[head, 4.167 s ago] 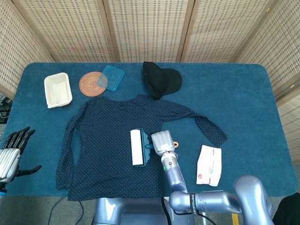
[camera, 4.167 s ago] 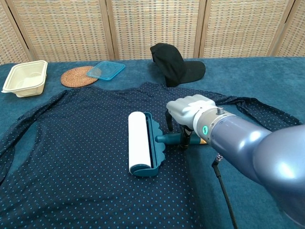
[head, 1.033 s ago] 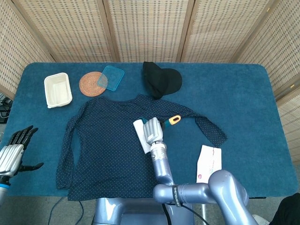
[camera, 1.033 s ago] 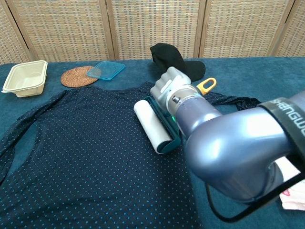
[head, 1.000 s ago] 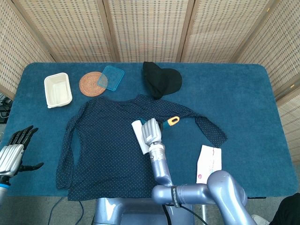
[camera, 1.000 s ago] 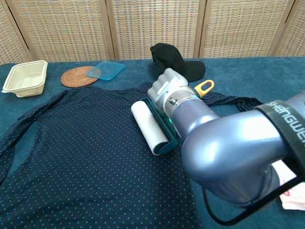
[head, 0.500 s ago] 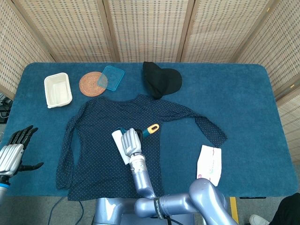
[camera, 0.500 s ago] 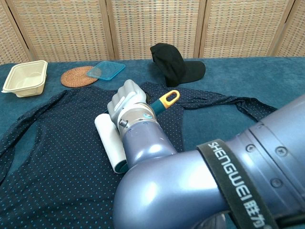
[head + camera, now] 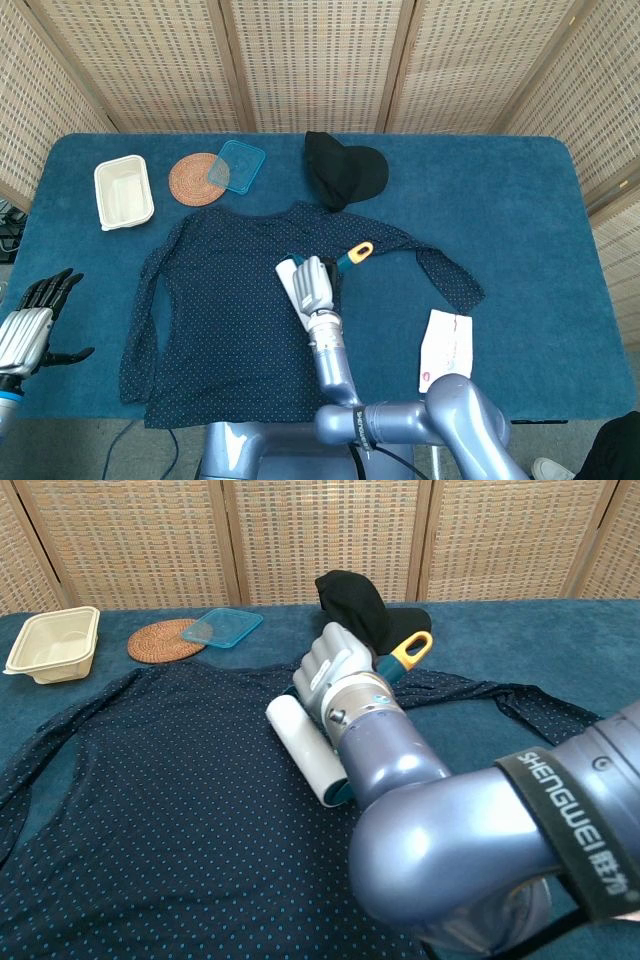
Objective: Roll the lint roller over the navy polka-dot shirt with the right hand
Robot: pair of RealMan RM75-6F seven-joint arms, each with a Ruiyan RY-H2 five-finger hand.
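The navy polka-dot shirt [image 9: 220,300] [image 9: 150,790] lies flat across the blue table. My right hand [image 9: 313,285] [image 9: 335,670] grips the teal handle of the lint roller, and its white roll [image 9: 300,745] [image 9: 290,275] rests on the shirt's right chest. The handle's orange end [image 9: 360,249] [image 9: 412,646] sticks out toward the right sleeve. My left hand [image 9: 35,320] hovers open at the table's left front edge, away from the shirt; the chest view does not show it.
A black cap [image 9: 345,170] [image 9: 365,610] lies just behind the shirt collar. A woven coaster [image 9: 195,178], a clear blue lid [image 9: 236,165] and a cream container [image 9: 124,192] sit at the back left. A white packet [image 9: 445,352] lies right of the shirt.
Over the last second the right hand swept the roller left across the shirt, then back right toward the chest. The left hand stayed put.
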